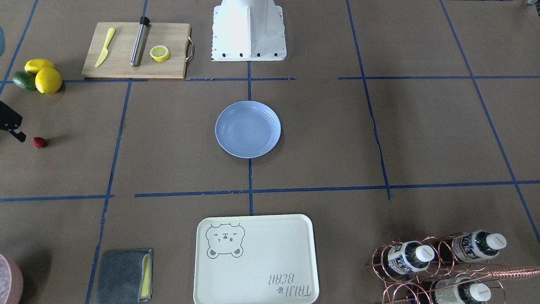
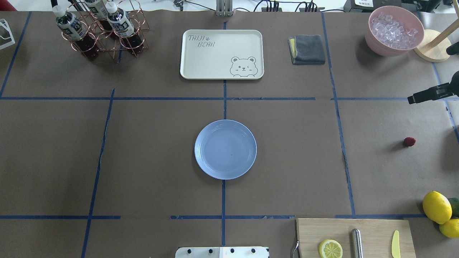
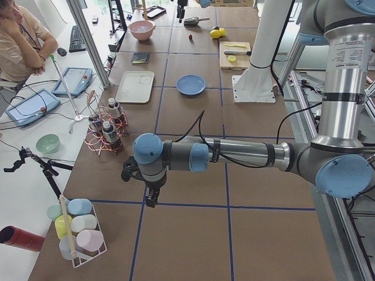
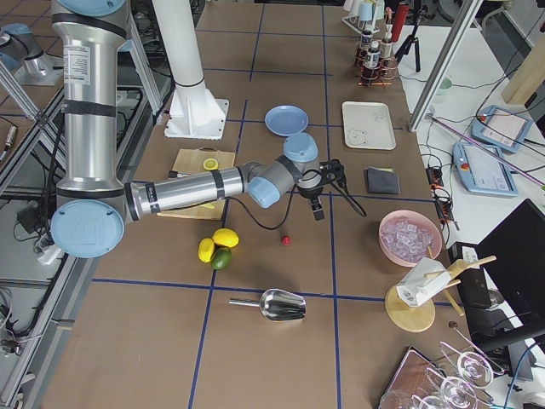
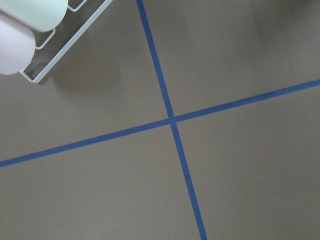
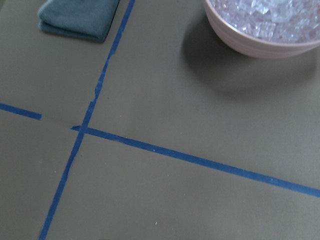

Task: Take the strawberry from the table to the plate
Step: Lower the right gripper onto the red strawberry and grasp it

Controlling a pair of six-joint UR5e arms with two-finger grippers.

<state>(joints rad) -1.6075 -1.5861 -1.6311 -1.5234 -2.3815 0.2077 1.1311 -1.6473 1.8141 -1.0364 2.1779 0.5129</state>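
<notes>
The strawberry (image 1: 39, 142) (image 2: 409, 141) is a small dark-red berry lying alone on the brown table (image 1: 337, 126), far out on the robot's right side. The light-blue plate (image 1: 248, 128) (image 2: 225, 149) sits empty at the table's centre. My right gripper (image 2: 410, 100) (image 1: 19, 136) hangs above the table a short way beyond the berry, not touching it. It shows edge-on as one black bar, so I cannot tell whether it is open or shut. My left gripper (image 3: 151, 199) points down over the table's far left end, seen only from the side, so I cannot tell its state.
Two lemons (image 2: 436, 207) and an avocado (image 1: 23, 80) lie near the berry on the robot's side. A cutting board (image 1: 135, 50) holds a knife, a lemon half and a steel tool. A pink ice bowl (image 2: 394, 30), grey cloth (image 2: 308, 49), bear tray (image 1: 255, 259) and bottle rack (image 2: 100, 28) line the far edge.
</notes>
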